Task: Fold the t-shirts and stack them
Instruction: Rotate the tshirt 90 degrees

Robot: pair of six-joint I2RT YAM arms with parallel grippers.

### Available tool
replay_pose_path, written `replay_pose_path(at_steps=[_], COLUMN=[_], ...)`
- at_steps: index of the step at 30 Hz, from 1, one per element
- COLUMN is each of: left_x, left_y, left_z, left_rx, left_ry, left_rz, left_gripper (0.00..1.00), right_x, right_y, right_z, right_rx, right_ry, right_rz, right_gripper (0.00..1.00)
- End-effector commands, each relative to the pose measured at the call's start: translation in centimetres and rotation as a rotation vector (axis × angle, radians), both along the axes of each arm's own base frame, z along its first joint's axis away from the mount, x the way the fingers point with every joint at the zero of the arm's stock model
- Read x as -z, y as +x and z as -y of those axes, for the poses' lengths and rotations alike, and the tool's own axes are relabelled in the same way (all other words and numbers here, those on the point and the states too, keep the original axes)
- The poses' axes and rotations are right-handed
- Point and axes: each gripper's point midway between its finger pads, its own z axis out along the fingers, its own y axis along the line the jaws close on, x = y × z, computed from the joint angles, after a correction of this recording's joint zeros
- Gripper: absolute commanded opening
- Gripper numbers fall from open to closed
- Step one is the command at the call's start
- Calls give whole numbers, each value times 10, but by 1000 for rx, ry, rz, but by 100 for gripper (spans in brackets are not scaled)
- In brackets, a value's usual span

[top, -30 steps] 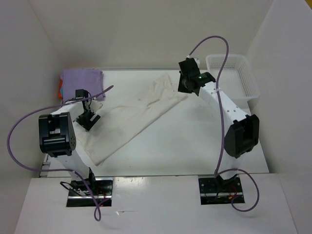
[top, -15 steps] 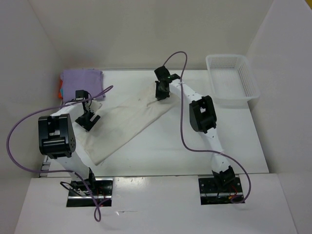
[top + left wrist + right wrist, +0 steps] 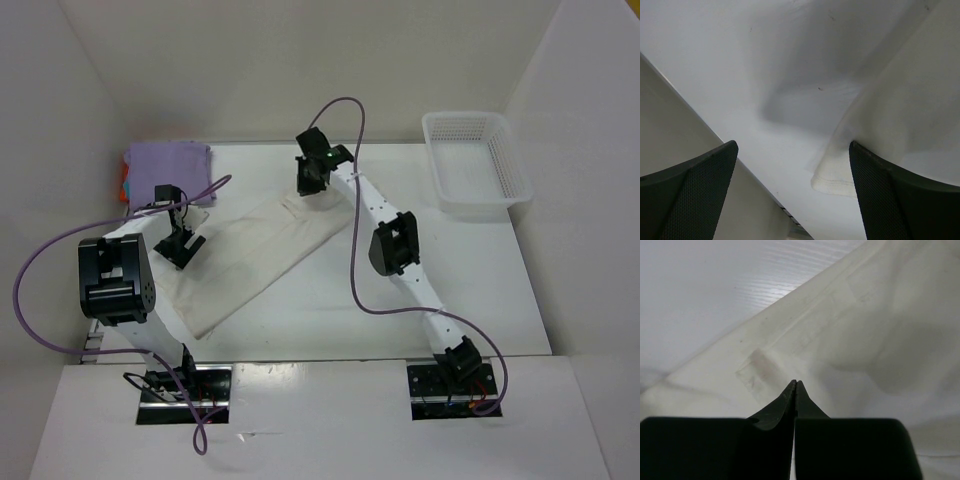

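The off-white cloth t-shirt [image 3: 250, 250] lay as a long diagonal strip on the white table [image 3: 400, 290]. The right gripper [image 3: 795, 383] was closed at its collar end, with no cloth visibly pinched. The left gripper [image 3: 792, 150], spread wide, hovered over the hem corner, presumably ready to fold.

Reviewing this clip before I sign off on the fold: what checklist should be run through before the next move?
1. Right hand shut: ok.
2. Cloth pinched in it: cannot tell; its tips meet just above the off-white shirt.
3. Left hand open at that shirt's edge: ok.
4. Off-white shirt laid out as a long strip: ok.
5. Off-white shirt folded small enough to stack: not ok.
6. Purple shirt folded, waiting at the far left corner: ok.
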Motion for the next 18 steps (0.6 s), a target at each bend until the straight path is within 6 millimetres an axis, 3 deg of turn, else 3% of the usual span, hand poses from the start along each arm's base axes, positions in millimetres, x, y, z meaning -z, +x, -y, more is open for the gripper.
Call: replay_pose_path(at_steps=[1,2,5,6,8,9,10,11,12,13,14,15,17,18], left_x=[6,5,-1,-2,-11,-13,-14,-18,-21,-21,-21,-19,-16,-13], left_y=[-8,-8,-8,-9,-4,-7,-7,-4,-5,-5,-6,-9,-12,-15], left_z=[0,-2,-7,-11,-16,-19,-20,-23,-25,-26,-29,-28,-31,-30], left_rx=[-27,-30,-34,-46,-57,-69,-69,-78,-88,-88,-89,-89,-98,-98], left_ry=[-22,-14,-1,8,13,13,13,7,-1,-1,2,0,1,-2], left_rz=[-16,-18,-10,-11,17,19,19,39,51,51,48,40,39,29], left_gripper=[99,99,100,100,100,100,100,100,100,100,100,100,100,100], right_x=[-9,-17,-43,-78,-95,-130,-121,-122,-114,-109,-113,-92,-86,-56], right_y=[-21,-25,-26,-29,-42,-48,-58,-64,-82,-86,-71,-86,-72,-84], right_z=[-31,-35,-17,-11,5,18,30,40,60,72,70,99,117,131], right_rx=[-77,-86,-47,-34,-14,21,33,47,71,86,113,164,234,257], right_ry=[37,41,-18,-7,-50,-51,-102,-132,-189,-194,-109,-36,122,146], right_rz=[-10,-4,31,75,59,105,66,60,24,17,80,-16,-15,-87], right_gripper=[0,0,0,0,1,5,11,30,37,42,49,50,54,57])
